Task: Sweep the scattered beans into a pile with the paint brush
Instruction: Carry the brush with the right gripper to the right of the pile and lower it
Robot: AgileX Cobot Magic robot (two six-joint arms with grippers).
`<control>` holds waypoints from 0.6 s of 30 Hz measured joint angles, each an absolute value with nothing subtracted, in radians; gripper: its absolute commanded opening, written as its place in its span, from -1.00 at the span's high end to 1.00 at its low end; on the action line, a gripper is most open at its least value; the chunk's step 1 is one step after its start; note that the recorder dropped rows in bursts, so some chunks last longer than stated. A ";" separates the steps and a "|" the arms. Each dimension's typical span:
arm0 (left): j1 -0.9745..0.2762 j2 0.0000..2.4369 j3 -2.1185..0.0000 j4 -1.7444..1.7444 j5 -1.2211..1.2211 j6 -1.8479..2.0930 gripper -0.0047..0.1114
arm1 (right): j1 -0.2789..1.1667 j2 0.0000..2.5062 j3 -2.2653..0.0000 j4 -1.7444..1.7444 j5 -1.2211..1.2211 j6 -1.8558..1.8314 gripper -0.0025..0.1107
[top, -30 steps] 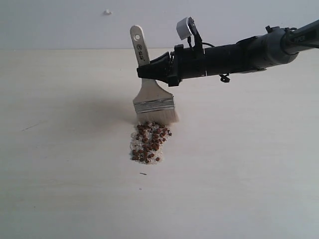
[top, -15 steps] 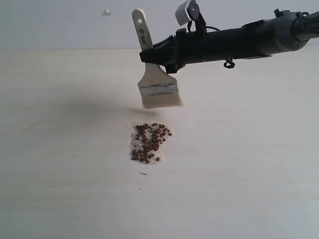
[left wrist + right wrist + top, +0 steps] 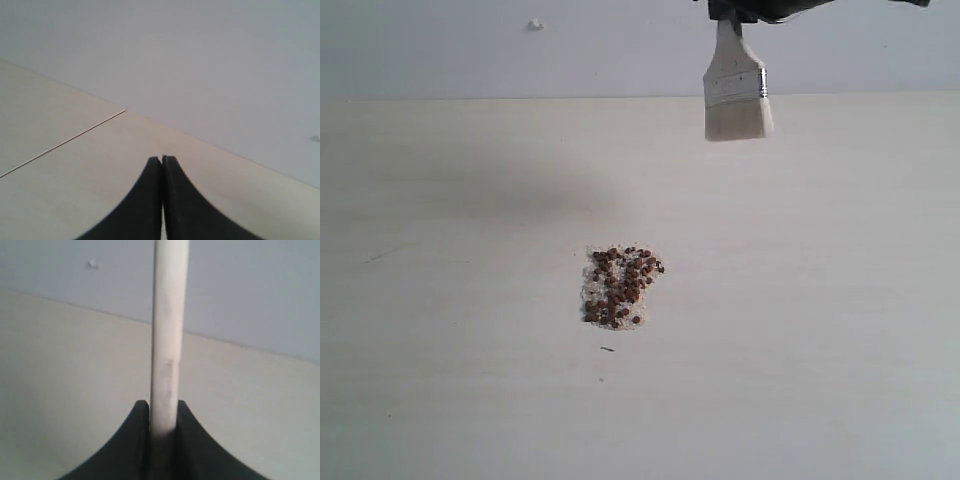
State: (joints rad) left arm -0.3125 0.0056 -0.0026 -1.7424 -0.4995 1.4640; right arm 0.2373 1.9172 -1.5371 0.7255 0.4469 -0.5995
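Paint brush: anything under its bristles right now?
Only table surface. The paint brush hangs lifted in the right gripper, well clear of the beans. Its upper handle is cut off in the exterior view.

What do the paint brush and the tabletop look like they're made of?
The paint brush: pale handle, probably unfinished wood; shiny silver band looks metal; whitish bristles, natural or synthetic unclear. The tabletop: pale matte surface with faint streaking, likely wood or laminate.

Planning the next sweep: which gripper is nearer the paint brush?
Right. The right gripper clamps the paint brush by its handle; the left gripper, shut and empty, shows no brush in its view.
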 measured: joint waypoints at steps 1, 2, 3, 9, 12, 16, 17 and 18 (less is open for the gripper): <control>-0.312 0.006 -0.003 -1.742 -0.499 1.464 0.92 | 0.237 1.901 -1.537 0.576 0.532 -0.448 0.96; -0.312 0.006 -0.003 -1.742 -0.499 1.464 0.92 | 0.237 1.892 -1.537 0.480 0.643 -0.362 0.96; -0.312 0.006 -0.003 -1.742 -0.499 1.464 0.92 | 0.237 1.892 -1.537 0.455 0.713 -0.336 0.96; -0.312 0.006 -0.003 -1.742 -0.499 1.464 0.92 | 0.237 1.892 -1.477 0.473 1.052 -0.281 0.96; -0.312 0.006 -0.003 -1.742 -0.499 1.464 0.92 | 0.237 1.892 -1.390 0.577 1.013 -0.290 0.96; -0.312 0.006 -0.003 -1.742 -0.499 1.464 0.92 | 0.237 1.892 -1.267 0.719 0.928 -0.363 0.96; -0.312 0.006 -0.003 -1.742 -0.499 1.464 0.92 | 0.237 1.892 -1.232 0.753 0.910 -0.382 0.96; -0.312 0.006 -0.003 -1.742 -0.499 1.464 0.92 | 0.237 1.892 -1.199 0.777 0.893 -0.398 0.96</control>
